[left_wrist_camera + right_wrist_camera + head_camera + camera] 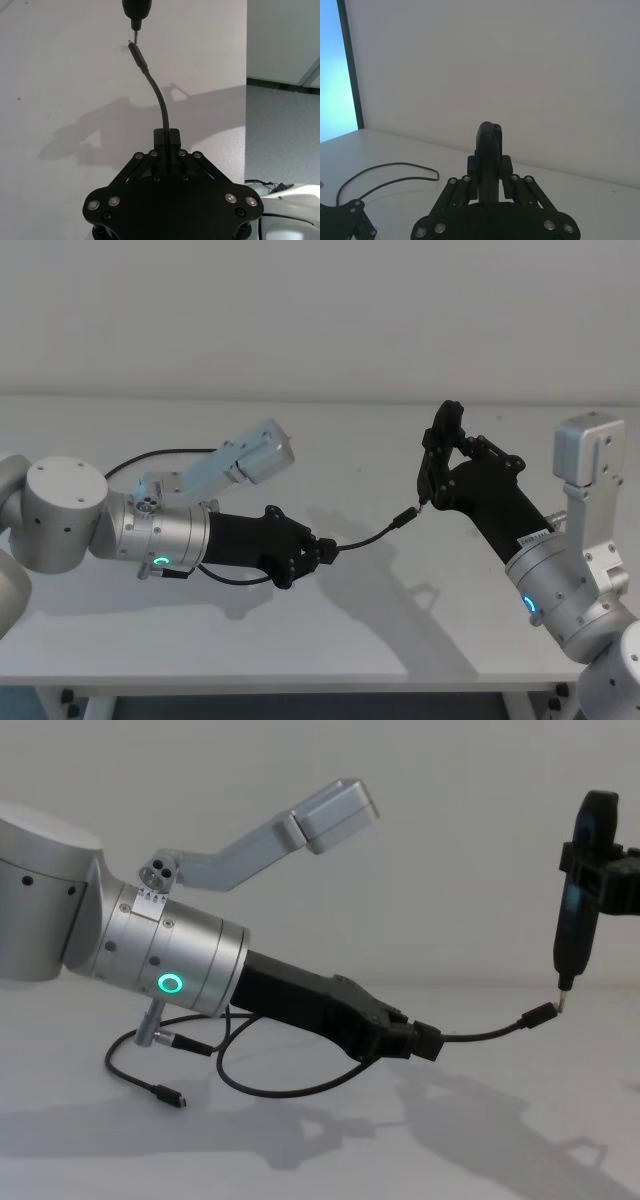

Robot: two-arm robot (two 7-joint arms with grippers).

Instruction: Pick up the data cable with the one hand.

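The data cable (365, 539) is a thin black cord. My left gripper (325, 550), on the silver wrist with the green ring, is shut on it a short way behind one plug. That plug (403, 517) sticks out in the air towards the right, well above the table. In the left wrist view the fingers (166, 134) clamp the cord (161, 100). The rest of the cord trails under the left arm, its other plug (168, 1097) lying on the table. My right gripper (440, 455) is shut on a slim black upright object (572, 930) whose thin tip almost touches the raised plug.
The white table (300, 640) ends in a front edge close to me. Slack cable loops behind the left arm (150, 455) and below it (270, 1090). The left arm's grey link (250, 455) rises over the table's back left.
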